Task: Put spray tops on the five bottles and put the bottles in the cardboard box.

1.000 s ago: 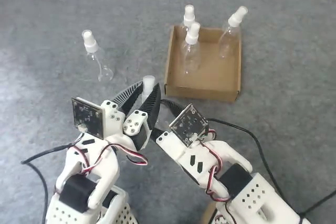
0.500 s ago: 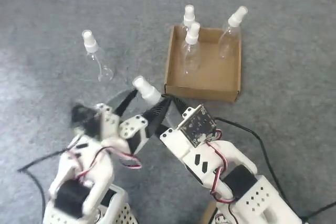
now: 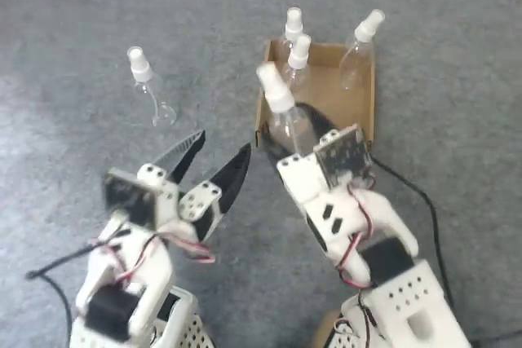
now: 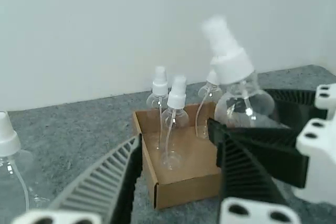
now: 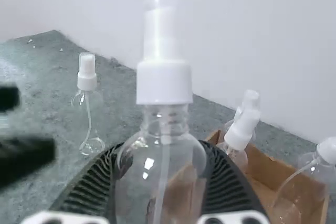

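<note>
Well, the biggest thing is the grey fuzzy table top (image 3: 73,136), and everything sits on it. Two white arms come up from the near edge. The left arm (image 3: 134,242) and the right arm (image 3: 351,226) are side by side. Past them is the cardboard box (image 3: 356,146). It is brown, low and open on top.

The right gripper (image 3: 295,129) has its black fingers squeezed around the round belly of the held bottle (image 3: 285,120), one finger on each side. From above, this clear bottle is over the near corner of the box, on the left arm's side. It leans a bit, with its top pointing away from the arm. I cannot tell if its bottom touches anything.

The left gripper (image 3: 223,143) is spread wide with nothing in it. It is near the held bottle and the box, but not touching them.

Three more clear bottles are inside the box. The middle bottle (image 3: 298,79) stands up straight. The back bottle (image 3: 292,32) is by the far wall. The leaning bottle (image 3: 356,63) tips over in the far corner on the right arm's side. The lone bottle (image 3: 155,102) stands on the grey top, well apart from the box.

Smallest of all is the white spray top (image 3: 273,87) on the held bottle. The other four bottles each have one too.
</note>
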